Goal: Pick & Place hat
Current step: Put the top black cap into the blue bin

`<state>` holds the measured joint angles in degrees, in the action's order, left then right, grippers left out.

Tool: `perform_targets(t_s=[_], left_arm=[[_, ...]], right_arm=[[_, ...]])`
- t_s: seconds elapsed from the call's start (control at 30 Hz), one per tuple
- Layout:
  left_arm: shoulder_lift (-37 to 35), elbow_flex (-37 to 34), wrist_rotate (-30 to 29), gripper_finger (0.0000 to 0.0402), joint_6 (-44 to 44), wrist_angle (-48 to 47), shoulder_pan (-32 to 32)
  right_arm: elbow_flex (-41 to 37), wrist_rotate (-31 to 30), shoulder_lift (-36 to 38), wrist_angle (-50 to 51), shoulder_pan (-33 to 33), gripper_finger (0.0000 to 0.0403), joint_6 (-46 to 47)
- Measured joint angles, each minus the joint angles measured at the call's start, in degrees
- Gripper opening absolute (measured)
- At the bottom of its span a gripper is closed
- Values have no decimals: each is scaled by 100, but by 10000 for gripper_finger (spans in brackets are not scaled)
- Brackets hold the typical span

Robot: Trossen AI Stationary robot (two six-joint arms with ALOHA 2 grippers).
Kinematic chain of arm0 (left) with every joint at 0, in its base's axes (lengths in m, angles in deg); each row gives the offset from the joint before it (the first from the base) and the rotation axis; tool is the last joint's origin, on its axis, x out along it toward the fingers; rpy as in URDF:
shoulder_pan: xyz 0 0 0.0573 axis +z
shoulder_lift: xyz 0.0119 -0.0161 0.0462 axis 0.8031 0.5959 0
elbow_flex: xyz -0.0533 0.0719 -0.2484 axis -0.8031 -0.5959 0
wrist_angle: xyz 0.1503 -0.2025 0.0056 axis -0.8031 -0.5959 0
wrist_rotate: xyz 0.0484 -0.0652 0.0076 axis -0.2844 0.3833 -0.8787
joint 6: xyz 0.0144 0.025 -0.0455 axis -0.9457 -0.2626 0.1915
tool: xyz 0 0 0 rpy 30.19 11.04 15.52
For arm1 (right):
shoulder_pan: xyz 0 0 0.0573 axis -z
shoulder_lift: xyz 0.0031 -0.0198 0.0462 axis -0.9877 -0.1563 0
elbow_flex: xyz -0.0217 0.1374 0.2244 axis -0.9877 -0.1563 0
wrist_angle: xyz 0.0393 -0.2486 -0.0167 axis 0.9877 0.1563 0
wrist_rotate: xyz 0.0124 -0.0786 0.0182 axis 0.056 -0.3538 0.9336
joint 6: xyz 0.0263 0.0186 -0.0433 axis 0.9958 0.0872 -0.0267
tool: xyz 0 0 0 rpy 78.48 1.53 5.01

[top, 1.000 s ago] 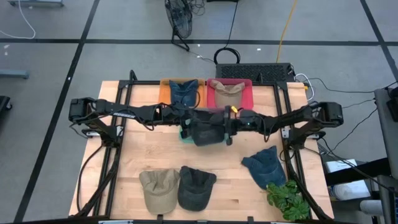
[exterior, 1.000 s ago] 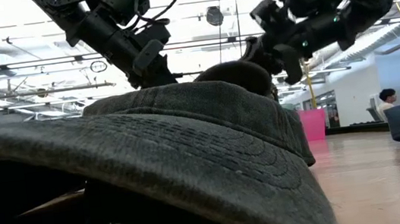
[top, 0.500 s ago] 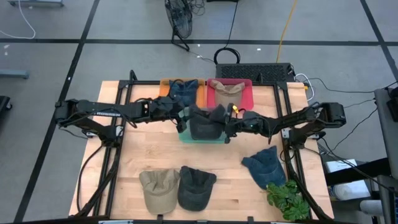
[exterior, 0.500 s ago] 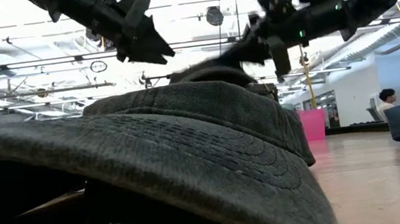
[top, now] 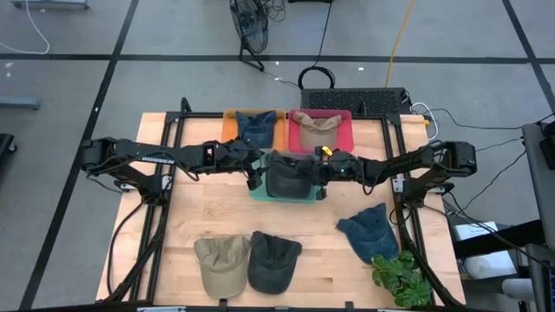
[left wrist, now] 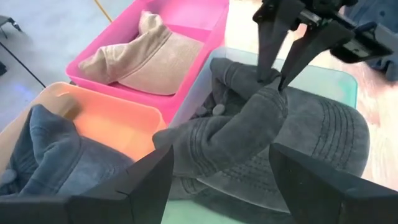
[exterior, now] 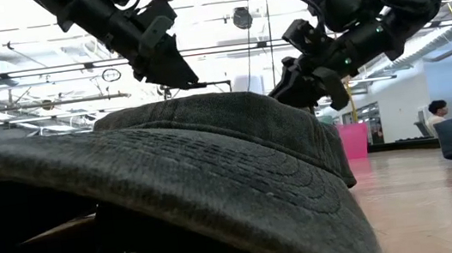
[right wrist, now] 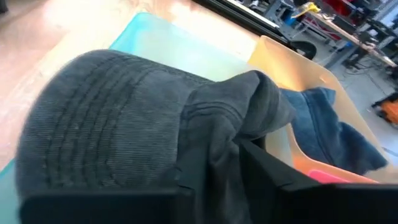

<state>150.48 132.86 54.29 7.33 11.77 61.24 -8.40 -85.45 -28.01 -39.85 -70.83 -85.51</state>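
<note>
Fingertips of the right claw [left wrist: 278, 78] pinch a fold of the dark grey cotton cap [left wrist: 298, 143] lying in the teal tray [top: 305, 195]; left claw [top: 252, 178] hovers wide beside. Risk: fabric snags on withdrawal, dragging it out.

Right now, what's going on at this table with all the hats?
The robot is sorting hats into bins. The right gripper pinches a fold of the dark grey hat, which lies in the teal bin mid-table. The left gripper hovers open beside it, holding nothing. The orange bin holds a blue hat, the pink bin a tan hat. Three more hats wait on the near side of the table.
</note>
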Motion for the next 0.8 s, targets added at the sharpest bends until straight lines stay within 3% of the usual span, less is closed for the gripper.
perform_targets(t_s=[0.17,0.33,0.47,0.57,0.67,0.8], left_arm=[[0,0,-2,271,18,44,2],[109,2,-4,271,22,109,1],[174,9,-24,271,-8,152,6],[182,-1,-50,271,-13,145,24],[174,2,-60,271,11,157,74],[175,2,-63,271,69,356,147]], right_arm=[[-1,-267,-1,-121,-27,146,38],[1,-173,128,-1160,-250,188,472],[2,953,186,-1361,-440,192,1066],[2,1438,188,-1248,-469,184,1567],[2,1451,123,-758,-406,173,1761],[-2,1023,-334,-372,-246,165,1780]])
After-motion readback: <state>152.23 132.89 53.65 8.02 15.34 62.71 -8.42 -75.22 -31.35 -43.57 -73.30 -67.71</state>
